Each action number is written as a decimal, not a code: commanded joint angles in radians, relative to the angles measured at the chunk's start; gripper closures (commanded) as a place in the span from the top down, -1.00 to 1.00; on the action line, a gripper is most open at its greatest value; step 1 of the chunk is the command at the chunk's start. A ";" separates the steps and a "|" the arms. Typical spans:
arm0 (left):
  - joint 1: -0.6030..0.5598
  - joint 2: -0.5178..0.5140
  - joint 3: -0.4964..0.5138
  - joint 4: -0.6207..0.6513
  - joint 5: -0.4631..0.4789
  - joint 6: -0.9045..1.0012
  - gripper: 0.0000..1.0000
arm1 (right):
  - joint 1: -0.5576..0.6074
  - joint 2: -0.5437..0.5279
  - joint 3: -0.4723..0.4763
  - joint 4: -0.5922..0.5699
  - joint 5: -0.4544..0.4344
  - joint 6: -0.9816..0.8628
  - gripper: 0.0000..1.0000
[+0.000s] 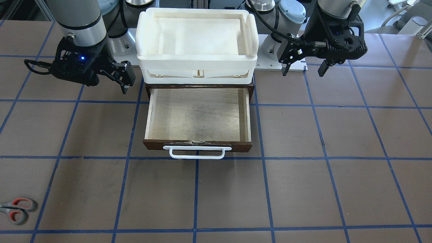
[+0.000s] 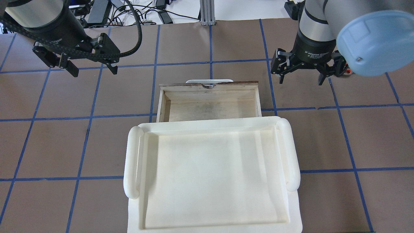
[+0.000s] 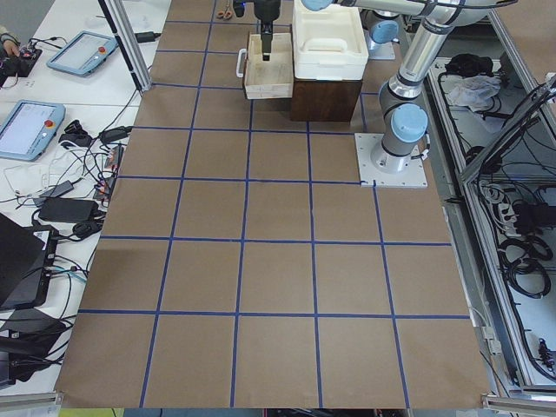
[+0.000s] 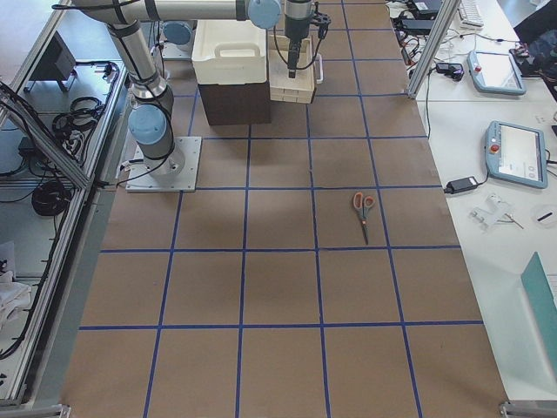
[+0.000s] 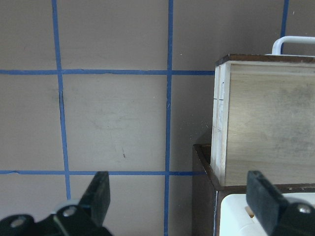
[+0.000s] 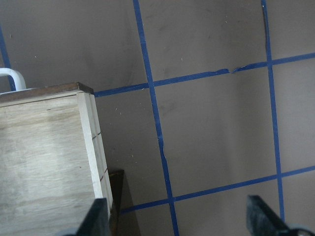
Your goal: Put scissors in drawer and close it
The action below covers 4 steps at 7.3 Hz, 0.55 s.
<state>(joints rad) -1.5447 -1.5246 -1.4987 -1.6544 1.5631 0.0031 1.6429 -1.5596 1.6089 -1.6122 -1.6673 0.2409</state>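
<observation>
The drawer [image 1: 197,145] stands pulled out toward the operators' side of the table [image 1: 337,189]. In the front-facing view its dark brown front and white bar handle [image 1: 197,152] face 6 o'clock, and its pale plywood floor is in plain sight. It slides from a dark brown cabinet [image 4: 231,103] topped by a white foam tray [image 1: 197,62].

The scissors [image 1: 16,209] lie flat on the brown table covering, well apart from the drawer. In the front-facing view they sit at about 8 o'clock from it, near the lower left corner. Only the orange-red lined loops show there, because the frame edge cuts off the blades. Seen from the table's right end, they rest inside one square of the blue tape lines [image 4: 313,248], with the blades together and pointing to 6 o'clock and the loops toward the drawer end.

In the overhead view the left gripper [image 2: 93,68] hangs over the table at about 10 o'clock from the drawer, and the right gripper [image 2: 300,80] at about 2 o'clock. Both are clear of the drawer and far from the scissors. Each has its fingers spread wide apart.

The left wrist camera shows bare table between its two dark fingertips, with the drawer's side wall at 3 o'clock. The right wrist camera shows the same gap, with the drawer corner at 9 o'clock.
</observation>
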 commanded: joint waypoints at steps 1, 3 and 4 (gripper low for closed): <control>0.000 0.001 0.000 -0.001 0.000 0.000 1.00 | -0.006 0.007 -0.006 -0.040 0.050 -0.040 1.00; 0.000 0.000 0.000 -0.001 0.000 0.000 1.00 | -0.006 0.001 -0.009 -0.086 0.151 -0.120 1.00; 0.000 0.000 0.000 -0.001 0.000 0.000 1.00 | -0.006 0.001 -0.009 -0.084 0.167 -0.123 1.00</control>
<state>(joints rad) -1.5447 -1.5246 -1.4987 -1.6548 1.5631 0.0031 1.6371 -1.5570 1.6011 -1.6914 -1.5334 0.1347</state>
